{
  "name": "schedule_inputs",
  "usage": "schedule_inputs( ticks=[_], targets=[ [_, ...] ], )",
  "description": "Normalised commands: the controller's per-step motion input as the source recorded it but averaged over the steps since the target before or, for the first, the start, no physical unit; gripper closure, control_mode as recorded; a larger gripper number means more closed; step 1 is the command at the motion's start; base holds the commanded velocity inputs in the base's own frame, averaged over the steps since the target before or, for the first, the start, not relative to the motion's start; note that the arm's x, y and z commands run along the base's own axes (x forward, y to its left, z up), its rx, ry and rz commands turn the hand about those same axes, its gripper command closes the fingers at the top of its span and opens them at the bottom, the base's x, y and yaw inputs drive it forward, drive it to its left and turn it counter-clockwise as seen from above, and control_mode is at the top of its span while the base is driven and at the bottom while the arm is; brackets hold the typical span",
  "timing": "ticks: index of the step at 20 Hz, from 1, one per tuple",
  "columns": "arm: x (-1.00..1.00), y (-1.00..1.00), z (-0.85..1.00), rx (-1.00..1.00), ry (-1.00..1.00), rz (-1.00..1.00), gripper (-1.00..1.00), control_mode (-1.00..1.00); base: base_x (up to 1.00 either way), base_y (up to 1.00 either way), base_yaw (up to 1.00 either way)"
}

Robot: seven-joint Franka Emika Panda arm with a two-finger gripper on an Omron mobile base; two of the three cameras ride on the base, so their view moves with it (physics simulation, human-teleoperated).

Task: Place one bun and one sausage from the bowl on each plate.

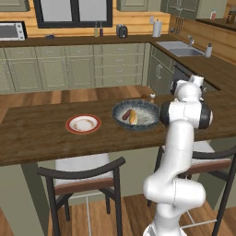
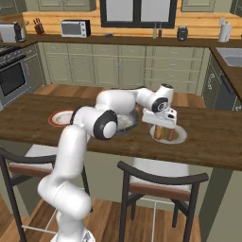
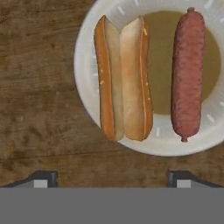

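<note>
In the left base view, a wooden bench [image 1: 41, 133] carries a small plate [image 1: 83, 124] with a red-orange rim and a speckled white centre; nothing lies on it. Just to its right stands the bowl [image 1: 136, 114], wide and shallow, dark grey-blue outside and pale speckled inside, holding a red-brown sausage [image 1: 126, 115] and a tan bun [image 1: 133, 117] side by side. The white arm hides the bench past the bowl. No writing can be read in any view. In the right base view, the arm bends across the bench and the end effector [image 2: 162, 128] hangs straight over a second, pale plate [image 2: 180, 137] to the right of the bowl [image 2: 127, 124], whose near part the arm covers. A bun [image 2: 158, 133] and a sausage [image 2: 170, 134] lie on this plate below the fingers, which stand apart and touch neither. The red-rimmed plate [image 2: 60, 118] sits at the far left of the bench. In the hand view, the pale plate [image 3: 89, 83] has a white rim with short pale ticks and an olive-brown centre. On it lie a split bun [image 3: 124, 78], golden crust and cream inside, and a dark red sausage [image 3: 188, 74], parallel and a little apart. The two finger tips [image 3: 41, 178] rise wide apart over the bare wood, holding nothing.
</note>
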Motion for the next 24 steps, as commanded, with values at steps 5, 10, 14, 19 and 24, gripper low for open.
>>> schedule_inputs(
  ticks=[5, 10, 14, 19, 24],
  targets=[
    [0.01, 0.99, 0.35, 0.00, -0.05, 0.00, -1.00, -1.00, 0.00, 0.00, 0.00],
    [0.19, 0.95, 0.23, 0.00, 0.00, 0.00, -1.00, -1.00, 0.00, 0.00, 0.00],
    [0.30, 1.00, 0.00, 0.00, 0.02, 0.00, -1.00, -1.00, 0.00, 0.00, 0.00],
    [0.38, 0.88, -0.02, 0.00, 0.07, 0.00, -1.00, -1.00, 0.00, 0.00, 0.00],
    [0.29, 0.72, -0.15, 0.00, 0.09, 0.00, -1.00, -1.00, 0.00, 0.00, 0.00]
  ],
)
